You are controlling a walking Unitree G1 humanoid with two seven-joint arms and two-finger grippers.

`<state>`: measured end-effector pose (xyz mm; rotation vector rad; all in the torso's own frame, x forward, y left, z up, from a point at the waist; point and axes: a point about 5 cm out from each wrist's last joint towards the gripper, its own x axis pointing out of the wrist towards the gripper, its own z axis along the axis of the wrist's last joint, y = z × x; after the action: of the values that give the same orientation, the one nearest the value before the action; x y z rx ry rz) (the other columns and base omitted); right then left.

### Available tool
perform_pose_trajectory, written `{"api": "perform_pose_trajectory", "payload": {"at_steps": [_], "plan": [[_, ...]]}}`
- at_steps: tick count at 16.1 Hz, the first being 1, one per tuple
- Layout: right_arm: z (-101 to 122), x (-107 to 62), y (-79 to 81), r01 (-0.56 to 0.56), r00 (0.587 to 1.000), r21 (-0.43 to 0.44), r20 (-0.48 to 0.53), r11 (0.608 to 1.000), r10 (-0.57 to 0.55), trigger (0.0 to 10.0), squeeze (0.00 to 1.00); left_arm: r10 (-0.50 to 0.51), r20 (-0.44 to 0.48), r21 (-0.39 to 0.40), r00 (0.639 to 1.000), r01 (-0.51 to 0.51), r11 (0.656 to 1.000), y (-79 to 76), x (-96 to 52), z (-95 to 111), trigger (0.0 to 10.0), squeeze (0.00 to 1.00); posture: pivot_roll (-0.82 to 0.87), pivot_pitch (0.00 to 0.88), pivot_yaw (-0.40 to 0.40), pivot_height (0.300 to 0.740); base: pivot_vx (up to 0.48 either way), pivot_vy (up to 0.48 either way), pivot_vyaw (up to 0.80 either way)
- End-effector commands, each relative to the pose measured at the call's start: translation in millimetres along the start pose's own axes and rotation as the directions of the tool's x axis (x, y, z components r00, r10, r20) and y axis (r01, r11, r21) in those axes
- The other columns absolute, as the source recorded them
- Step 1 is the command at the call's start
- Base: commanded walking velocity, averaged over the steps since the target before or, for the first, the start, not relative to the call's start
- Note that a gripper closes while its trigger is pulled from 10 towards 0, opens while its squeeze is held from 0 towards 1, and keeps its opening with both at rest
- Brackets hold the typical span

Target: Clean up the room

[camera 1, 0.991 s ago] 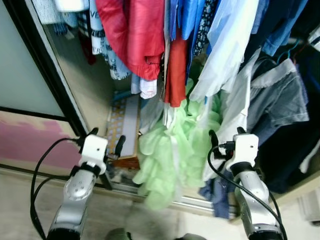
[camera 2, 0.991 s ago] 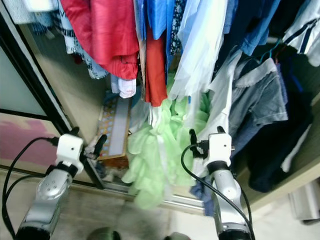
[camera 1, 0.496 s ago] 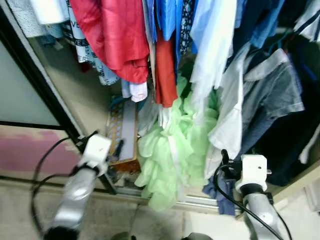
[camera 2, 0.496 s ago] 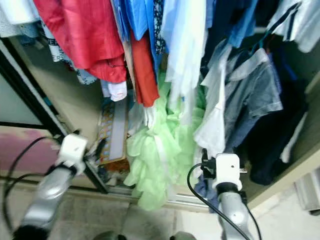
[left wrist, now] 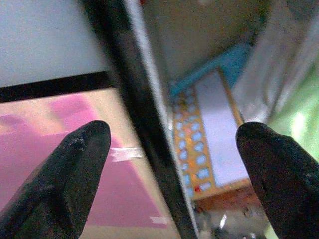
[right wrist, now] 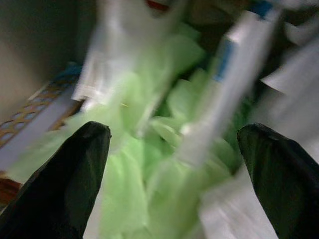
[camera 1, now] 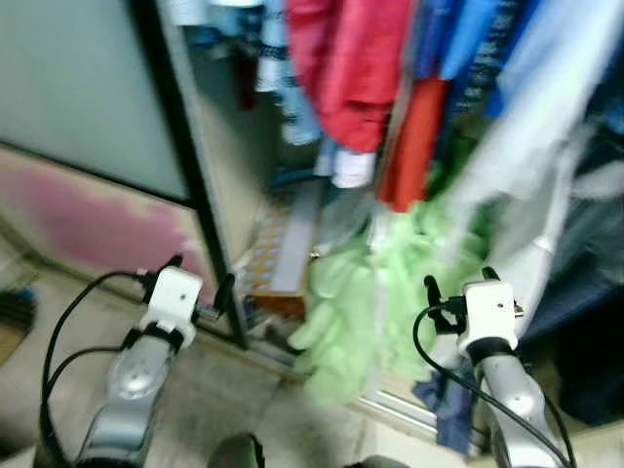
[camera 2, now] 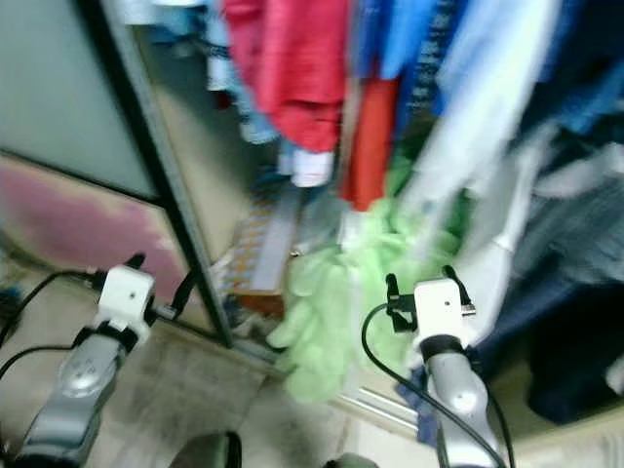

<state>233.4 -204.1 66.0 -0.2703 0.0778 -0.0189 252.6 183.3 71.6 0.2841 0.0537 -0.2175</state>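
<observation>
- While both arms are raised before an open wardrobe, neither holds anything: the left gripper (camera 1: pixel 200 283) at the lower left of the head view has its two black fingers spread wide, framing the black sliding-door frame (left wrist: pixel 134 114) in its wrist view.
- Likewise the right gripper (camera 1: pixel 458 285), lower right of the head view, stands open and empty, its fingers (right wrist: pixel 65 174) apart with the pale green ruffled garment (camera 1: pixel 375 312) beyond them.
- That green garment spills from the hanging rail down over the wardrobe's metal floor track (camera 1: pixel 409 409), low and centre in the frame; it is probably the thing to tidy, though blur makes this uncertain.
- Above it, the red hanging garments (camera 1: pixel 356 68) and blue and white hanging shirts (camera 1: pixel 517 107) fill the upper right.
- A patterned orange-and-white flat box (left wrist: pixel 209 134) lies on the wardrobe floor just beside the door frame.
- Judging by this, tidying has not visibly started: nothing is grasped, and the spilled clothing remains to be dealt with.
</observation>
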Motion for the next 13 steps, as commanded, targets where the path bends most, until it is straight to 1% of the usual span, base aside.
{"api": "perform_pose_trajectory", "payload": {"at_steps": [1, 3, 4, 5, 6, 7, 8, 9, 10, 11, 13], "plan": [[1.3, 2.7, 4.2, -0.027, 1.000, 0.008, 0.000, 1.000, 0.027, 10.0, 0.00, 0.013, -0.009, -0.007, 1.000, -0.013, 1.000, -0.4, -1.0, 0.6, 10.0, 0.00, -0.03, 0.041, -0.046, 0.740, 0.000, 0.000, 0.80], [1.4, 0.7, 0.3, -0.015, 1.000, 0.016, -0.006, 1.000, 0.015, 10.0, 0.00, 0.079, -0.044, -0.033, 0.996, -0.080, 0.996, 1.9, -6.2, -6.5, 10.0, 0.00, -0.05, 0.043, -0.046, 0.740, 0.000, 0.000, 0.80], [1.5, 0.2, -0.3, -0.016, 1.000, 0.017, -0.006, 1.000, 0.016, 10.0, 0.00, 0.106, -0.056, -0.021, 0.993, -0.107, 0.994, 5.3, -7.3, -9.1, 10.0, 0.00, -0.05, 0.042, -0.046, 0.740, 0.000, 0.000, 0.80], [1.5, -0.1, -1.4, -0.015, 1.000, 0.019, -0.007, 1.000, 0.015, 10.0, 0.00, 0.161, -0.067, -0.051, 0.985, -0.164, 0.985, 12.1, -9.2, -10.9, 10.0, 0.00, -0.05, 0.041, -0.049, 0.740, 0.000, 0.000, 0.80], [2.1, 1.0, -2.2, -0.013, 1.000, 0.027, -0.005, 1.000, 0.013, 10.0, 0.00, 0.202, -0.056, -0.081, 0.978, -0.206, 0.975, 15.3, -10.4, -7.2, 10.0, 0.00, -0.04, 0.041, -0.049, 0.740, 0.000, 0.000, 0.80], [2.6, 3.2, -1.8, -0.013, 1.000, 0.029, -0.005, 0.999, 0.013, 10.0, 0.00, 0.185, -0.035, -0.087, 0.982, -0.188, 0.978, 12.5, -9.9, -2.8, 10.0, 0.00, -0.03, 0.040, -0.053, 0.740, 0.000, 0.000, 0.80], [3.5, 4.2, -1.2, -0.015, 1.000, 0.033, -0.003, 0.999, 0.015, 10.0, 0.00, 0.185, -0.033, -0.081, 0.982, -0.187, 0.979, 12.2, -9.8, -2.5, 10.0, 0.00, -0.03, 0.037, -0.054, 0.740, 0.000, 0.000, 0.80], [6.1, 6.6, 0.4, -0.020, 1.000, 0.037, 0.005, 0.999, 0.020, 10.0, 0.00, 0.170, -0.040, -0.103, 0.985, -0.174, 0.979, 11.4, -10.0, -2.7, 10.0, 0.00, -0.03, 0.037, -0.054, 0.740, 0.000, 0.000, 0.80], [7.0, 7.3, 0.8, -0.022, 1.000, 0.040, 0.008, 0.999, 0.022, 10.0, 0.00, 0.183, -0.047, -0.094, 0.982, -0.187, 0.978, 12.5, -10.1, -3.1, 10.0, 0.00, -0.03, 0.037, -0.054, 0.740, 0.000, 0.000, 0.80], [7.2, 7.2, 1.2, -0.026, 1.000, 0.049, 0.009, 0.998, 0.026, 10.0, 0.00, 0.227, -0.081, -0.085, 0.971, -0.233, 0.969, 15.3, -10.9, -6.0, 10.0, 0.00, -0.03, 0.031, -0.053, 0.740, 0.000, 0.000, 0.80], [6.9, 5.9, 2.2, -0.036, 0.999, 0.052, 0.010, 0.998, 0.036, 10.0, 0.00, 0.212, -0.089, -0.107, 0.973, -0.221, 0.969, 13.5, -11.1, -7.1, 10.0, 0.00, -0.03, 0.027, -0.053, 0.740, 0.000, 0.000, 0.80]]}}
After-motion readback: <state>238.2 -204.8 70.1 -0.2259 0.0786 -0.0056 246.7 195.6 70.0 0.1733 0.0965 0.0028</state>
